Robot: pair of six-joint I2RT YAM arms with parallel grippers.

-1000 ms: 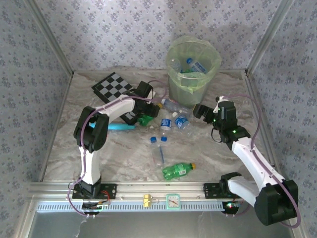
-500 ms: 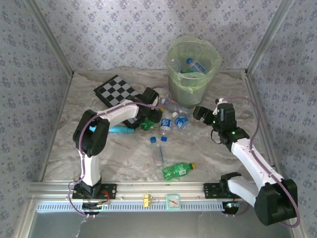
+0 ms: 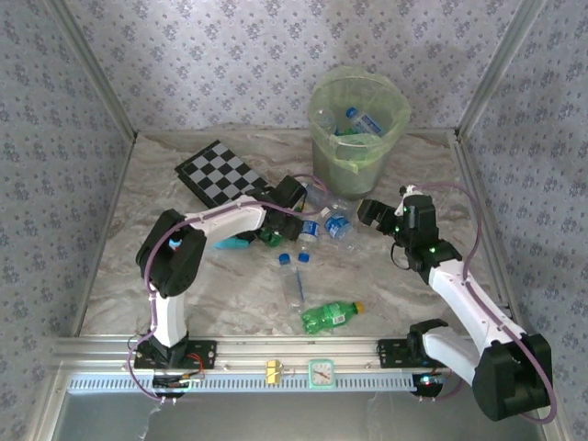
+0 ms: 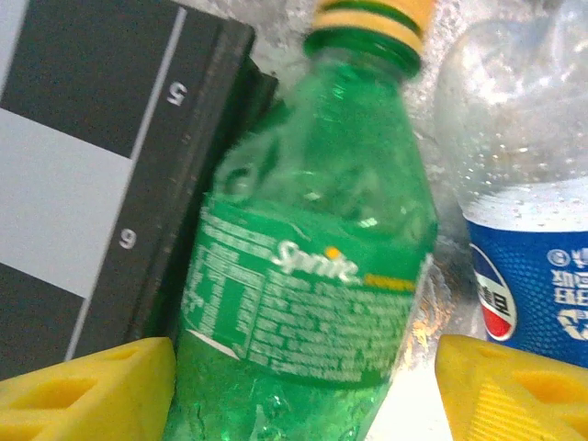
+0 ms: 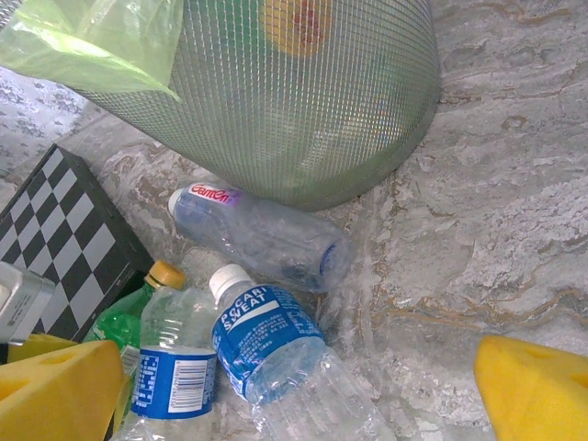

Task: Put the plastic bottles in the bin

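The left tool (image 4: 299,390) sits low over a green plastic bottle with a yellow cap (image 4: 312,266), one yellow finger on each side of its body. The left finger looks to be against the bottle and a thin bright gap shows by the right one, so I cannot tell whether it is pinching. This bottle lies on the marbled grey desk (image 3: 220,299), touching the edge of the black-and-white checkered board (image 4: 83,156) on one side, with a clear plastic bottle with a blue label (image 4: 524,202) just beside it on the other. The right tool (image 5: 289,354) hangs with its fingers spread wide and nothing between them, above a cluster of clear bottles: a white-capped bottle with a blue Pocari Sweat label (image 5: 276,358), a second blue-labelled one (image 5: 175,372) touching it, and a clear bottle lying on its side (image 5: 262,234) against the foot of the round pale yellow-green bin with a thin green liner (image 3: 354,161). The bin stands at the far side of the desk and already holds a clear blue-capped bottle (image 3: 360,121). Nearer the arm bases lie a slim clear bottle (image 3: 294,280) and another green bottle with a yellow cap (image 3: 331,317) — both well apart from the bin.
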